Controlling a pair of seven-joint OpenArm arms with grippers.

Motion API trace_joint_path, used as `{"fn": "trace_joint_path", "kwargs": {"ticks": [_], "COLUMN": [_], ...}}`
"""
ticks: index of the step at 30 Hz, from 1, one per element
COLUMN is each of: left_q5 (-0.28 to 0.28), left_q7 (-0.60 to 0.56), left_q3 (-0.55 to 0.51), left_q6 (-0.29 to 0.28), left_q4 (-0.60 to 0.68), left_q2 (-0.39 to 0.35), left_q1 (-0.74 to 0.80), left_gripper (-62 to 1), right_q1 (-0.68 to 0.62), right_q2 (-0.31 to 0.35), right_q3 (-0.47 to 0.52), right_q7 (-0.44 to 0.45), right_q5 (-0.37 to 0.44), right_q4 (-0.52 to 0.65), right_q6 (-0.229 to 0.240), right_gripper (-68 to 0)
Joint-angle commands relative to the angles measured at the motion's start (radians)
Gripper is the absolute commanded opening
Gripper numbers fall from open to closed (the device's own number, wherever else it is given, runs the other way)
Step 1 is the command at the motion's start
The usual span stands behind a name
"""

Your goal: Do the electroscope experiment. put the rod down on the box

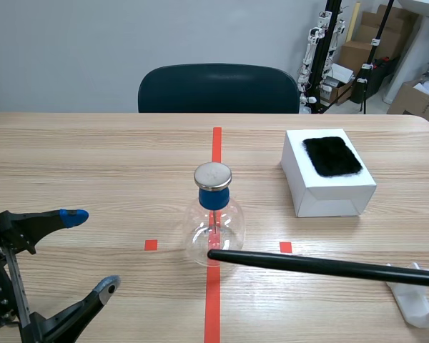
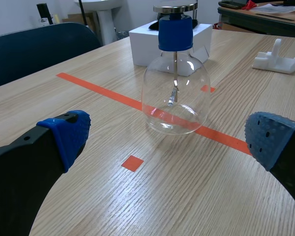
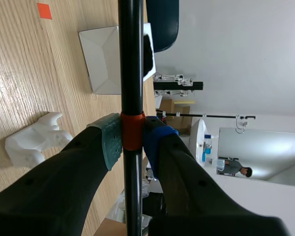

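A long black rod (image 1: 322, 266) comes in from the right edge of the scene view, its tip close to the glass electroscope flask (image 1: 214, 218) with a blue stopper and metal cap. In the right wrist view my right gripper (image 3: 132, 137) is shut on the rod (image 3: 131, 64) at an orange band. The white box (image 1: 327, 171) with a black fur patch (image 1: 332, 155) stands at the right rear; it shows as a white box (image 3: 101, 59) behind the rod. My left gripper (image 1: 91, 251) stands open at the front left, the flask (image 2: 175, 88) ahead of its blue pads (image 2: 69, 132).
A white plastic stand (image 1: 415, 300) lies at the front right, also seen as a stand (image 3: 32, 140) beside my right gripper and a stand (image 2: 280, 55) beyond the flask. A dark chair (image 1: 218, 89) sits behind the table's far edge.
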Motion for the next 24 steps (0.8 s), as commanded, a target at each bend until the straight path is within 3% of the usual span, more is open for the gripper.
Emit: {"fn": "trace_joint_path", "kwargs": {"ticks": [1,24], "left_q5": [-0.011,-0.011], "left_q7": [-0.014,-0.014], "left_q3": [-0.006,-0.006], "left_q6": [0.002,0.002], "left_q4": [0.011,0.011], "left_q2": [-0.006,-0.006], "left_q1": [-0.003,-0.003], "left_gripper": [1.4,1.4], "right_q1": [-0.002,-0.003], "right_q2": [0.005,0.005], "right_q3": [0.010,0.010], "right_q7": [0.007,0.007], "right_q5": [0.014,0.014], "right_q4": [0.008,0.008], "right_q6": [-0.011,0.016], "right_gripper": [-67.1,-67.1]}}
